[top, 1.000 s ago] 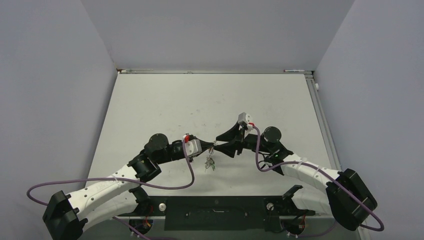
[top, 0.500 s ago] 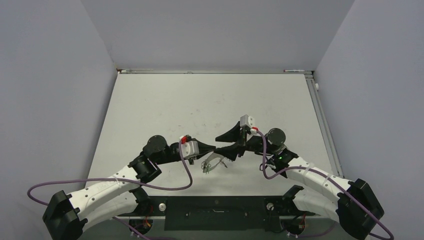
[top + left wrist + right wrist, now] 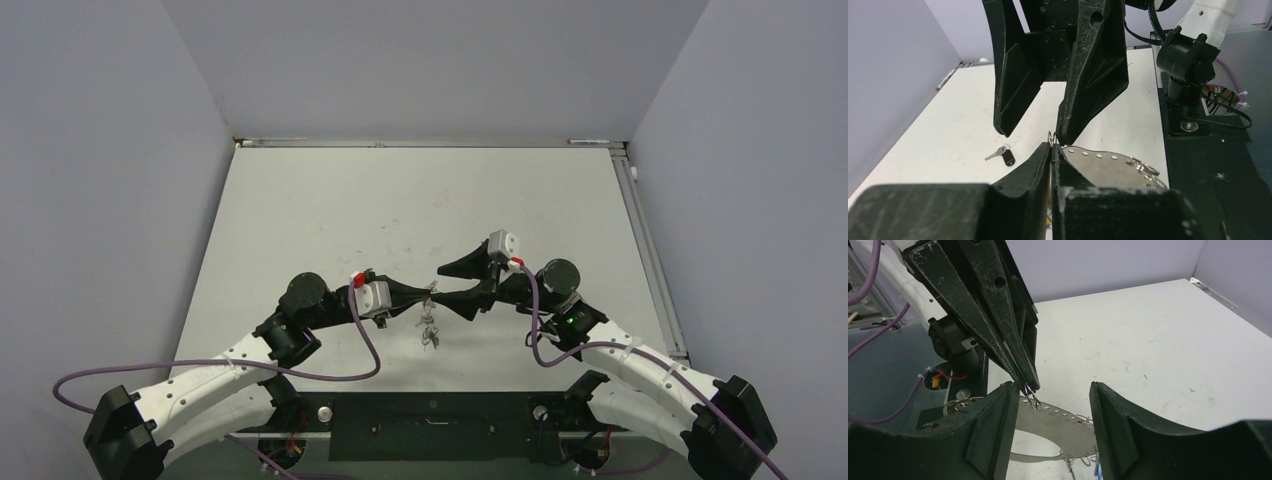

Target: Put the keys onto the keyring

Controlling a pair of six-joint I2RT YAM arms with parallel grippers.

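1. The left gripper (image 3: pixel 430 292) is clamped fully closed on the wire of the keyring (image 3: pixel 1034 399).
2. The keyring hangs from the left fingertips (image 3: pixel 1045 150), above the table (image 3: pixel 330 210).
3. It is a flat metal plate with small wire hooks.
4. The right gripper (image 3: pixel 1052 389) faces the left one, its jaws spread around the left fingertips and gripping nothing.
5. One key with a black fob (image 3: pixel 1004 156) lies flat on the table, apart from both grippers.
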